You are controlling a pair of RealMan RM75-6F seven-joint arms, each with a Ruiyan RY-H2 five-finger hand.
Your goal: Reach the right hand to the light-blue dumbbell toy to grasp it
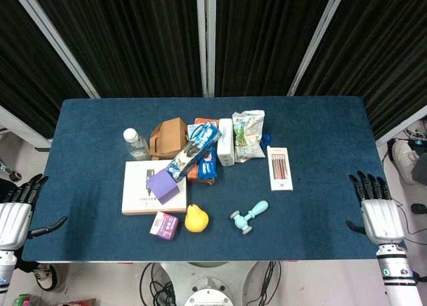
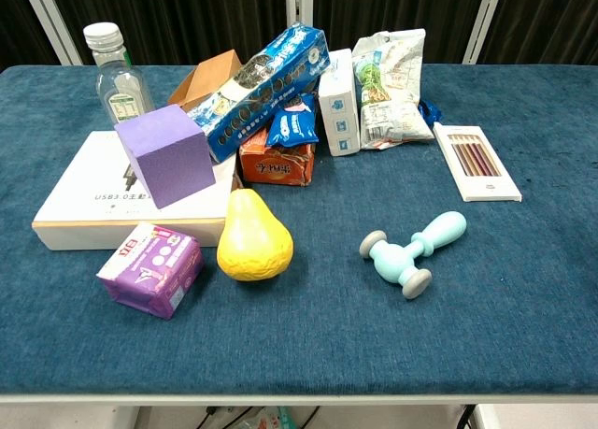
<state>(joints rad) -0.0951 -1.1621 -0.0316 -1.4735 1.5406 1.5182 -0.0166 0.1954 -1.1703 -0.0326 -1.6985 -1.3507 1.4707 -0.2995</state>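
Observation:
The light-blue dumbbell toy point(image 1: 249, 216) point(image 2: 412, 250) lies on the blue table near the front edge, right of centre, with grey end caps. My right hand point(image 1: 373, 203) hangs open at the table's right edge, fingers spread and pointing away from me, well to the right of the toy. My left hand point(image 1: 17, 209) is open off the table's left edge, holding nothing. Neither hand shows in the chest view.
A yellow pear point(image 1: 196, 219) and a purple packet point(image 1: 164, 225) lie left of the toy. A pencil box point(image 1: 279, 167) sits behind it. Further back stand a white box point(image 1: 143, 191) with a purple cube point(image 1: 163, 184), snack packs point(image 1: 247, 134), a bottle point(image 1: 136, 143).

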